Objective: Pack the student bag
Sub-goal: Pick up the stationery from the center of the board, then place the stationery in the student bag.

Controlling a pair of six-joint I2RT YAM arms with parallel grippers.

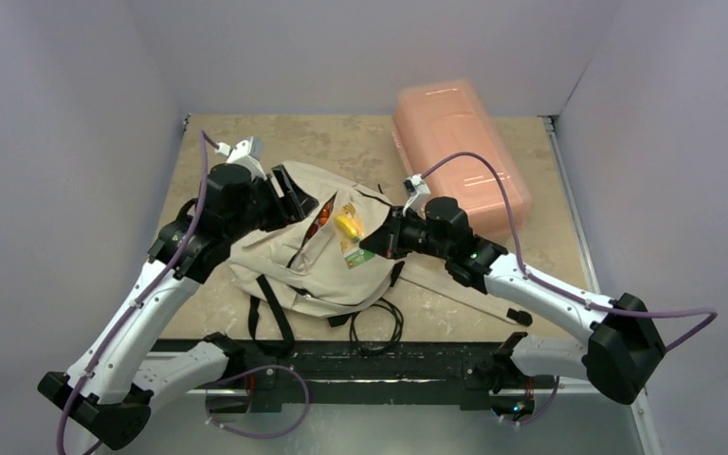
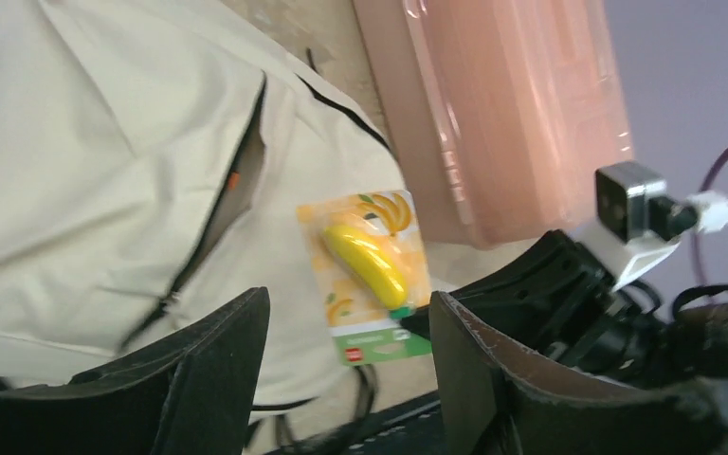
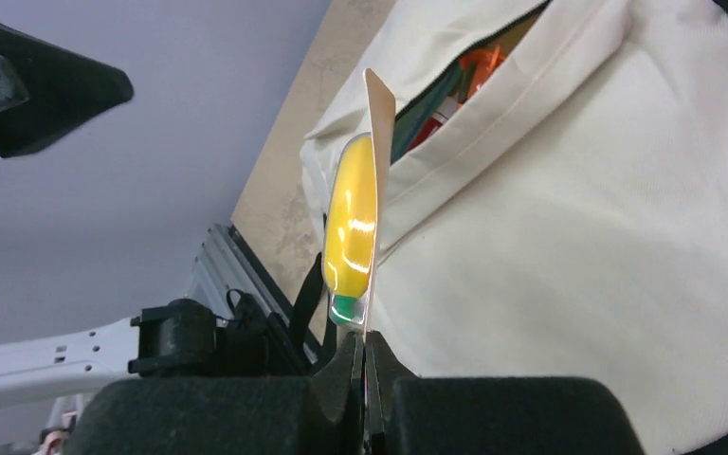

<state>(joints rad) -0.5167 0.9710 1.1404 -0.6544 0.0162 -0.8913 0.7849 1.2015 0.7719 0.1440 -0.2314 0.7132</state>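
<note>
Your right gripper, clamped on the banana blister card, hasn't yet got it into the student bag, where orange items already sit; your left gripper gapes empty.

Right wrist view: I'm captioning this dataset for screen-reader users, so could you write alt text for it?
The right gripper pinches the bottom edge of a yellow banana blister pack, holding it upright and edge-on in front of the beige student bag. The bag's unzipped opening behind it shows orange items inside.
</note>
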